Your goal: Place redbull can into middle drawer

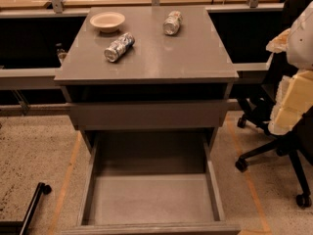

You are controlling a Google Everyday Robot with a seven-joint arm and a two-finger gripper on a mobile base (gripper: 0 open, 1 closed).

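The redbull can (119,46), silver with blue patches, lies on its side on the grey cabinet top (161,58), left of centre, with its shiny round end toward me. The middle drawer (151,199) is pulled out below, a long grey tray with low side walls and nothing visible inside. My gripper (292,104) shows as a white and cream shape at the right edge, beside the cabinet and well away from the can and the drawer.
A cream bowl (107,21) stands at the back left of the top. A paler silver-white can (172,22) lies at the back centre. A plain flat drawer front (146,114) sits above the open drawer. A black office chair (283,146) stands at the right.
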